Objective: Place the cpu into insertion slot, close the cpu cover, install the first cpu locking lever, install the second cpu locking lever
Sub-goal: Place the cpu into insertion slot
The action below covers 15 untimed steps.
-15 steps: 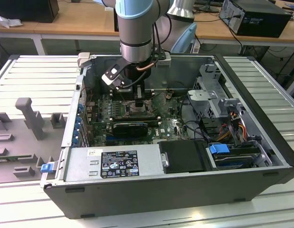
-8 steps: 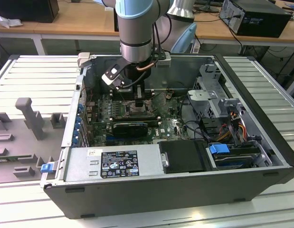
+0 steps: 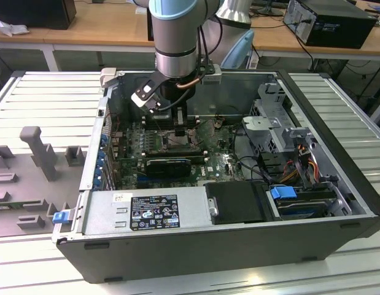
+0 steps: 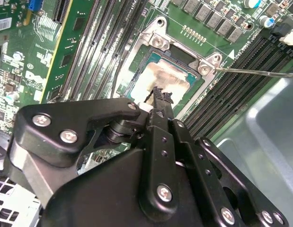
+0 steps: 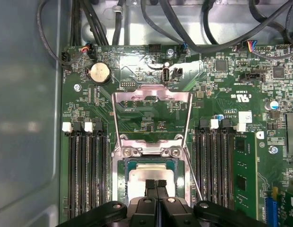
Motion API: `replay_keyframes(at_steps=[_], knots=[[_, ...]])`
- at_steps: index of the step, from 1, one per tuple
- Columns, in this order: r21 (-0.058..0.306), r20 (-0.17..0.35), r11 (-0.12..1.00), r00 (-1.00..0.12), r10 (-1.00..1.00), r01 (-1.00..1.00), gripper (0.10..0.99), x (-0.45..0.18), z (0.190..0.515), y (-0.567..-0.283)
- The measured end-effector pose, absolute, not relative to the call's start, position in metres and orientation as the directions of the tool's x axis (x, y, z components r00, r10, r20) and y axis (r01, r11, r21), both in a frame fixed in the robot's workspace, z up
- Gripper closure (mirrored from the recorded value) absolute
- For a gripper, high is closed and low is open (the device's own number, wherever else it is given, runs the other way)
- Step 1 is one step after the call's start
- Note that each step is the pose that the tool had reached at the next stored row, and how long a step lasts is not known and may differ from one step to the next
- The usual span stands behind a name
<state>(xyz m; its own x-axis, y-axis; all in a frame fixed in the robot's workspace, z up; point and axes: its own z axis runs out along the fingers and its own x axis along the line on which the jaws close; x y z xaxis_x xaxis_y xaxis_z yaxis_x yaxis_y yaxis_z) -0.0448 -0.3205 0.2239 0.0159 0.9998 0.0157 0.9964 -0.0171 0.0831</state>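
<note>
**In the slot: cpu seated, cover up**

Inside the insertion slot (image 5: pixel 123 177) the cpu (image 5: pixel 152 176) lies flat with its silvery face up, framed by the slot's metal rim. The end effector (image 5: pixel 155 183) hangs right over the chip. Its two black fingertips are pressed together with nothing between them. Whether they touch the face cannot be told.

In the first wrist view the cpu cover (image 5: pixel 151 96) stands open beyond the slot, and green board is visible through its cutout. A round coin battery (image 5: pixel 100 73) sits further out.

In the second wrist view a thin locking lever (image 4: pixel 255 72) slants free past the slot's corner. Long black memory slots (image 5: pixel 84 170) flank the slot on both sides.

The exterior view takes in the open computer case (image 3: pixel 239 246) on the slatted surface (image 3: pixel 48 92). A printed label (image 3: pixel 154 212) sits on the power supply, and its writing is not legible.
</note>
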Motion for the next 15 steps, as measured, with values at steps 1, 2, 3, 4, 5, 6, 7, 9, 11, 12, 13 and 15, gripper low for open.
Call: replay_keyframes(at_steps=[1, 2, 3, 4, 5, 6, 7, 9, 11, 12, 13, 15], knots=[[0.083, 0.016, -0.017, 0.016, 1.0, 0.996, 0.98, -0.045, 0.225, -0.32], [0.083, 0.016, -0.017, 0.016, 1.0, 0.996, 0.98, -0.045, 0.225, -0.32], [0.083, 0.016, -0.017, 0.016, 1.0, 0.996, 0.98, -0.045, 0.226, -0.32], [0.083, 0.016, -0.017, 0.016, 1.0, 0.996, 0.98, -0.045, 0.226, -0.32], [0.083, 0.016, -0.018, 0.016, 1.0, 0.996, 0.98, -0.045, 0.227, -0.32], [0.083, 0.016, -0.018, 0.016, 1.0, 0.996, 0.98, -0.045, 0.227, -0.32], [0.083, 0.015, -0.018, 0.017, 1.0, 0.996, 0.98, -0.045, 0.227, -0.32], [0.083, 0.015, -0.018, 0.017, 1.0, 0.996, 0.98, -0.045, 0.231, -0.32], [0.083, 0.015, -0.018, 0.017, 1.0, 0.996, 0.98, -0.045, 0.233, -0.32], [0.083, 0.014, -0.018, 0.017, 1.0, 0.996, 0.98, -0.045, 0.234, -0.32], [0.083, 0.014, -0.018, 0.017, 1.0, 0.996, 0.98, -0.045, 0.235, -0.32], [0.083, 0.014, -0.019, 0.018, 1.0, 0.996, 0.98, -0.043, 0.235, -0.321]])
